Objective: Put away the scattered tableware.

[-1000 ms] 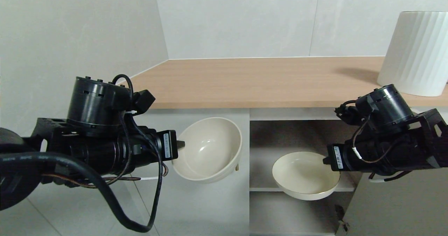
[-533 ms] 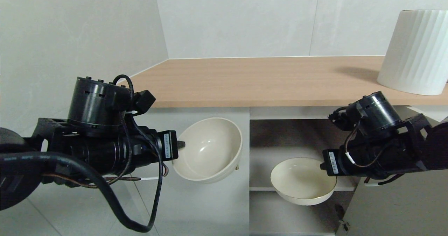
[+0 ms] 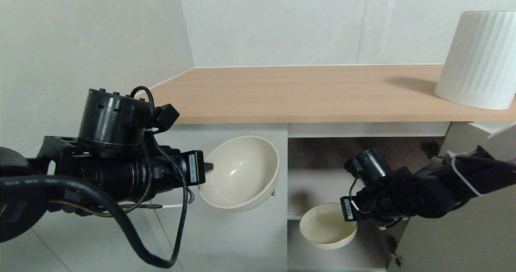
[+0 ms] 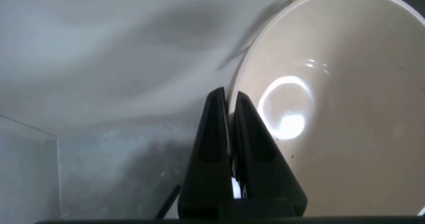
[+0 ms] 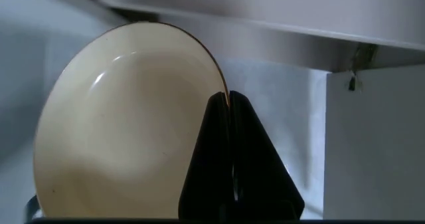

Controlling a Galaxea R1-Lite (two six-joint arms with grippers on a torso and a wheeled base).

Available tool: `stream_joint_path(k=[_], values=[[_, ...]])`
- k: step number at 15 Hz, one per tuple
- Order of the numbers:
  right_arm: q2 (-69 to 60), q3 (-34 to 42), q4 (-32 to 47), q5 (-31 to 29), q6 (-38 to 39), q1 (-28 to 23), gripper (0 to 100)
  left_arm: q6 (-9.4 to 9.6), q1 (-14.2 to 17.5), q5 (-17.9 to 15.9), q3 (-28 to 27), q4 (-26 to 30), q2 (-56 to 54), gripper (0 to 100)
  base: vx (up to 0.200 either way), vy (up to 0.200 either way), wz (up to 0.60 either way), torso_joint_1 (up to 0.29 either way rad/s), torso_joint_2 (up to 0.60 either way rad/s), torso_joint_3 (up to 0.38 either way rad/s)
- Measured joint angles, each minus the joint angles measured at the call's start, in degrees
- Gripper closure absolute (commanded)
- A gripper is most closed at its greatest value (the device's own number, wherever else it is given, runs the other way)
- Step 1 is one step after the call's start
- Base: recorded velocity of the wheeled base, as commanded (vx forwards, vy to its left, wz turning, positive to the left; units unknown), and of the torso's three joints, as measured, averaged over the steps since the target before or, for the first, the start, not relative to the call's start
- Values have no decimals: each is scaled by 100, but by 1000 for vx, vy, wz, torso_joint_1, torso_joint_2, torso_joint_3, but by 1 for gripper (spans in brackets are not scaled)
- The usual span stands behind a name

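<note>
The right claw point(image 3: 353, 219) is clenched on the rim of a shallow dish point(image 3: 324, 228). The dish hangs low in the open cabinet point(image 3: 322, 151), at the front edge of the shelf point(image 3: 310, 183) and dipping below it. Whether it touches anything I cannot tell. The left claw point(image 3: 207, 166) grips a deeper bowl point(image 3: 242, 175) by its rim. The bowl is tilted with its mouth toward the head camera, in front of the closed door point(image 3: 225, 239) beside the opening.

The step in hand looks like setting the dish down inside. To do it well, level the dish first, carry it well past the edge and let its base settle flat. Then release and back straight out so the claw doesn't drag the rim. The bowl should wait clear of the opening.

Above runs a wooden counter point(image 3: 302, 94) with a white ribbed vessel point(image 3: 479, 58) at its right end, against pale tiled walls point(image 3: 274, 22).
</note>
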Motion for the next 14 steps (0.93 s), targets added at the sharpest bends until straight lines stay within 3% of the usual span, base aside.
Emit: stream_joint_path(k=[4, 7, 14], values=[[923, -89, -1184, -307, 55, -334, 100, -2, -48, -2, 0, 20, 1, 100, 0, 0, 0, 0, 0, 0], [1515, -328, -1824, -1002, 150, -596, 100, 0, -122, -5, 4, 28, -5, 100, 0, 0, 0, 0, 0, 0], [2374, -1221, -1930, -1790, 372, -929, 100, -2, -155, -5, 9, 37, 0, 100, 0, 0, 0, 0, 0, 0]])
